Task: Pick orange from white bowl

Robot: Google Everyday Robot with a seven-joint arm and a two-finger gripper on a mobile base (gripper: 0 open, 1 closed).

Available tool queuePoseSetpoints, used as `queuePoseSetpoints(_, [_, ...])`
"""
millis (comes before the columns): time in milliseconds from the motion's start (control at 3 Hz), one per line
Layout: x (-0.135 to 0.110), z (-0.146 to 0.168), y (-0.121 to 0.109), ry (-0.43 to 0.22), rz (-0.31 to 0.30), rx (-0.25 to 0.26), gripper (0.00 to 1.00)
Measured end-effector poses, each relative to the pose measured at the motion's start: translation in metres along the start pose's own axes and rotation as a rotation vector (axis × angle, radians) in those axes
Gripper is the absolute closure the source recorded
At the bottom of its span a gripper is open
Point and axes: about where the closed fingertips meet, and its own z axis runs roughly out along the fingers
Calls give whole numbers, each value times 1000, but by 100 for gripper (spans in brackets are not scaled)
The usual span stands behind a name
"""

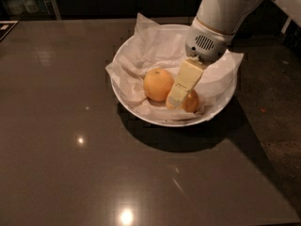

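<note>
The orange (190, 102), deeper peach-orange, lies in the front right part of the white bowl (123, 98), on crumpled white paper (160, 48). My gripper (178, 97), cream-coloured under a white wrist (207, 41), reaches down from the upper right. It lies across the left side of the orange and hides part of it. Its tip sits in front of the orange's left side.
A rounder, yellower fruit (158, 84) sits just left of the orange, close to the gripper's tip. The bowl stands on a dark glossy table (70, 140). The table's right edge (263, 154) runs diagonally, with dark floor beyond. Bottles (23, 1) stand at the far left.
</note>
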Motion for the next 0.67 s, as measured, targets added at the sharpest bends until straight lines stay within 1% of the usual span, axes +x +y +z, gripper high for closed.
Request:
queuePoseSetpoints(333, [2, 8, 3, -4, 31, -23, 27])
queuePoseSetpoints(667, [3, 14, 4, -12, 50, -36, 30])
